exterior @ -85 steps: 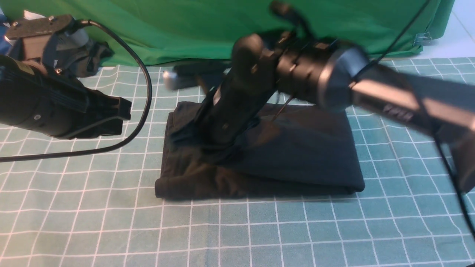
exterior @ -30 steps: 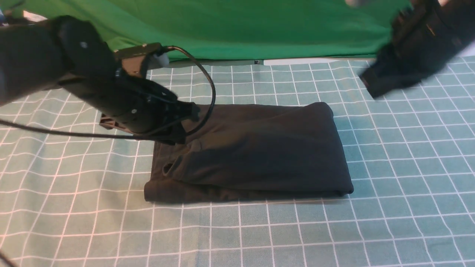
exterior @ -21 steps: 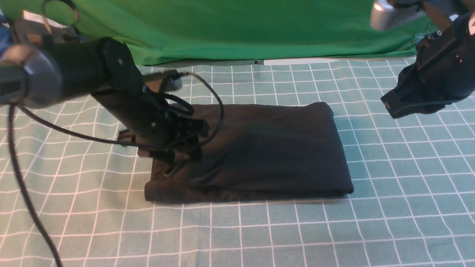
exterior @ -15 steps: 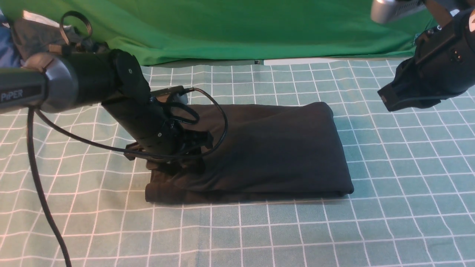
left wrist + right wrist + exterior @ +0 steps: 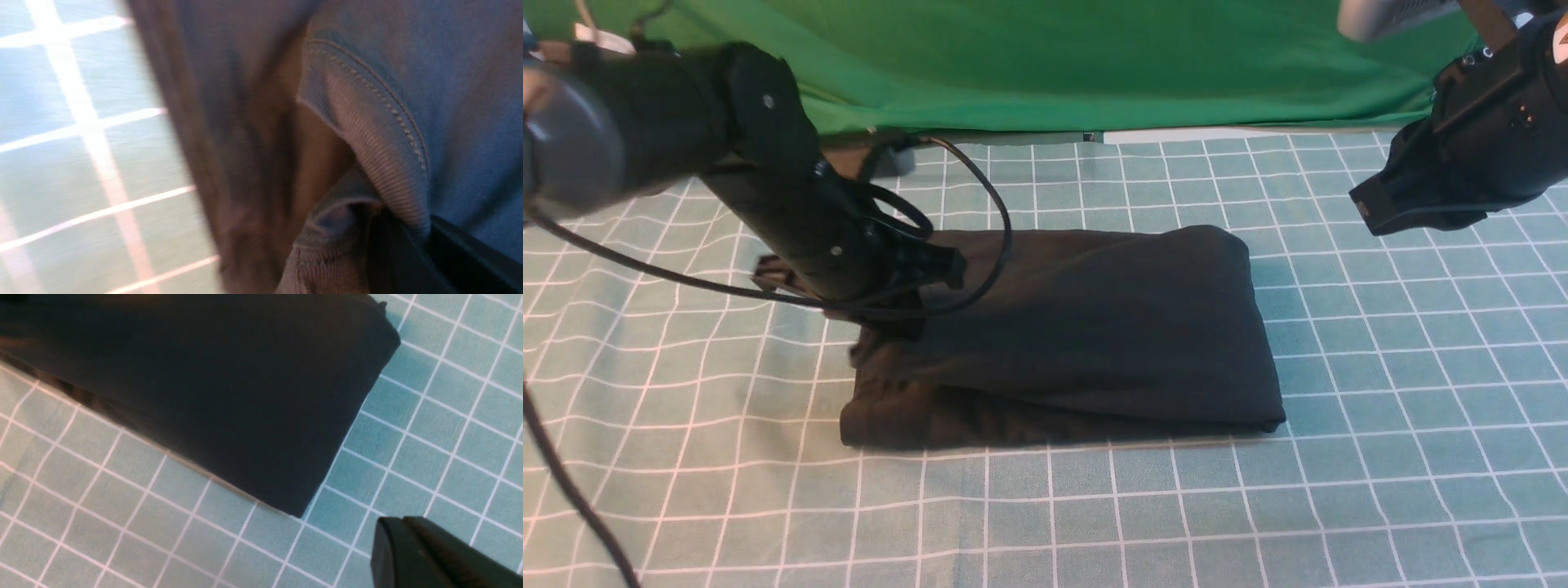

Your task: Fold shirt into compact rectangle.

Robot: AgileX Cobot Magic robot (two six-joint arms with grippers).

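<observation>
Front view: your shirt lay folded mid-frame on the grid mat. Left gripper sat at its left edge; right gripper hung upper right, clear of it.

Left wrist: fingers pinched ribbed fabric.

Right wrist: fingers together, holding nothing; shirt upper left.
</observation>
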